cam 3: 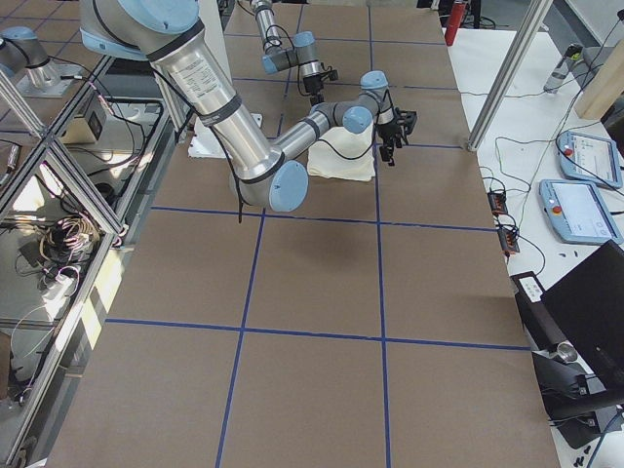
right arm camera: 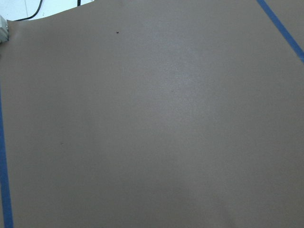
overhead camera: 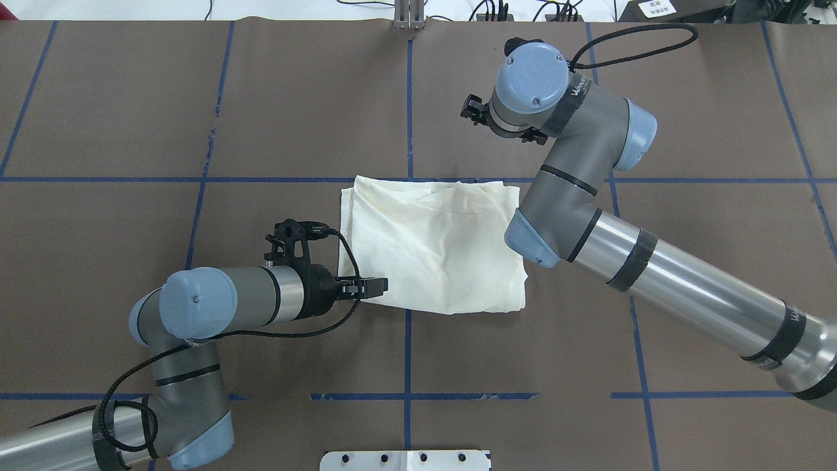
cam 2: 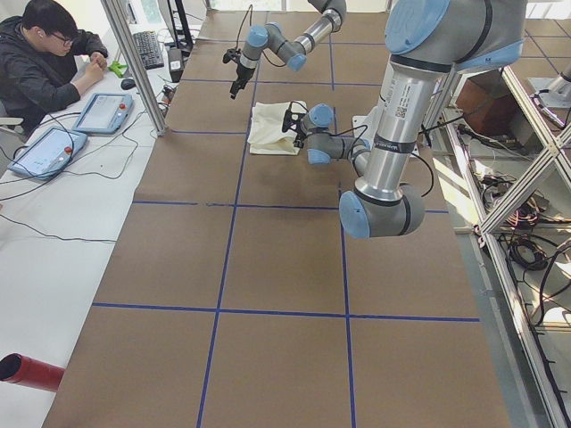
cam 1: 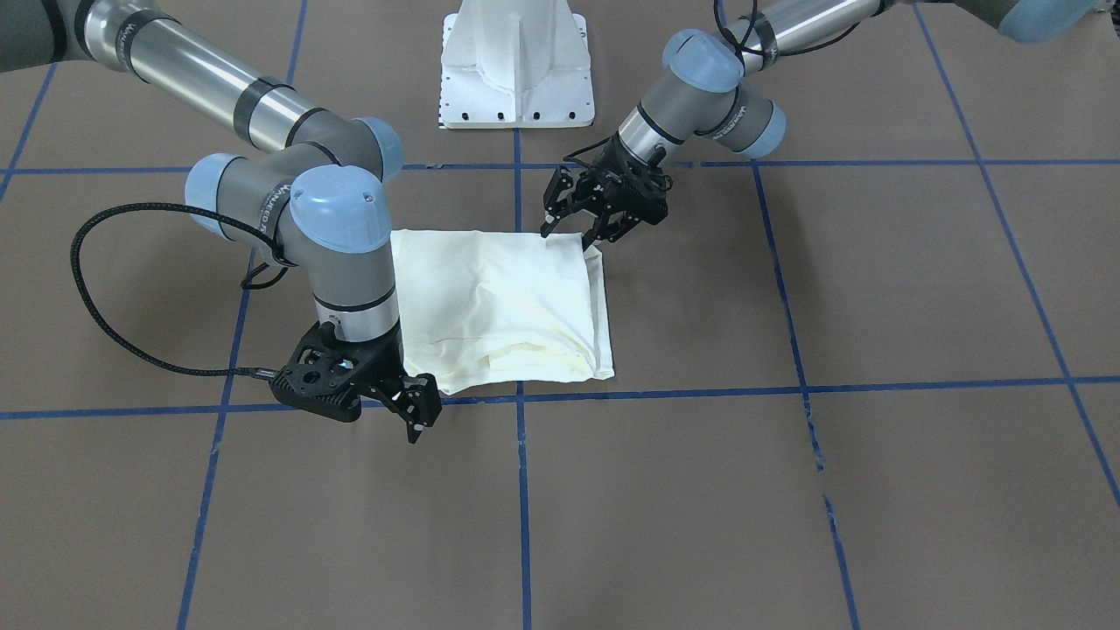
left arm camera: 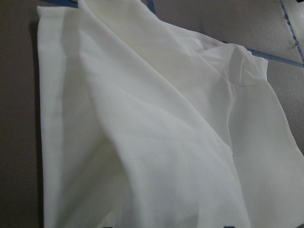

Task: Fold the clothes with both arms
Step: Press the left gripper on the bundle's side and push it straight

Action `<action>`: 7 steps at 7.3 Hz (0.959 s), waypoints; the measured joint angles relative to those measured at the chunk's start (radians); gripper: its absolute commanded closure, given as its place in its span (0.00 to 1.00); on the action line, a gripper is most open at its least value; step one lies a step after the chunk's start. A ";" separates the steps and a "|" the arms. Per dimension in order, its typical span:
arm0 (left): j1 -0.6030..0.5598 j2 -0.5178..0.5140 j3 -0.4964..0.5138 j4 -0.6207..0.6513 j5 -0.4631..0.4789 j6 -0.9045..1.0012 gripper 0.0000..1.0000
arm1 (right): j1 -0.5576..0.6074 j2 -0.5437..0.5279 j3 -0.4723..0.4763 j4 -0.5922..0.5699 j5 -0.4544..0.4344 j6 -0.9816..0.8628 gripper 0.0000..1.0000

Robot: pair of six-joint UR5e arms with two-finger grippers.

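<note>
Though parked right at a corner of the shirt (cam 1: 503, 306), gripping nothing: left claw (cam 1: 573, 236), jaws spread wide, tips at or just over the cloth edge on the robot's side; contact not resolvable. From its wrist camera, cream fabric below, with brown surface and blue tape beside it. Right claw (cam 1: 420, 416): near the diagonally opposite, far corner, off the cloth, nothing in it; jaws spread wide. From its wrist camera, only bare brown surface (cam 1: 919, 280).

Shirt location: middle of the surface, over a crossing of the blue tape lines (cam 1: 875, 386), in front of the white pedestal (cam 1: 516, 70). Folded into a compact, roughly square packet, plain cream side up, no print and no loose sleeve showing. Stacked layers visible along the edge away from the robot; neckline (overhead camera: 461, 195) faintly visible on top; one soft ridge across the middle.

Progress, as a judgement: mostly done, sleeves and body apparently folded in. Possibly left: one last halving, or smoothing of the ridge and loose edge, then withdrawal of both claws. Cannot rule out already finished.
</note>
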 measured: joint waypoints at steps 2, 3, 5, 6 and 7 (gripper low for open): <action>-0.021 -0.002 0.004 -0.014 -0.003 0.043 0.00 | -0.001 -0.002 0.003 0.000 -0.001 0.001 0.00; -0.039 -0.006 0.007 -0.024 -0.005 0.071 0.00 | -0.001 -0.002 0.003 0.000 -0.002 0.001 0.00; -0.077 -0.014 0.046 -0.080 -0.048 0.122 0.00 | -0.001 -0.002 0.003 0.000 -0.003 0.000 0.00; -0.092 -0.017 0.092 -0.143 -0.080 0.156 0.00 | -0.001 -0.002 0.003 0.000 -0.003 0.000 0.00; -0.096 -0.023 0.131 -0.193 -0.098 0.173 0.00 | -0.002 -0.002 0.002 0.000 -0.003 -0.001 0.00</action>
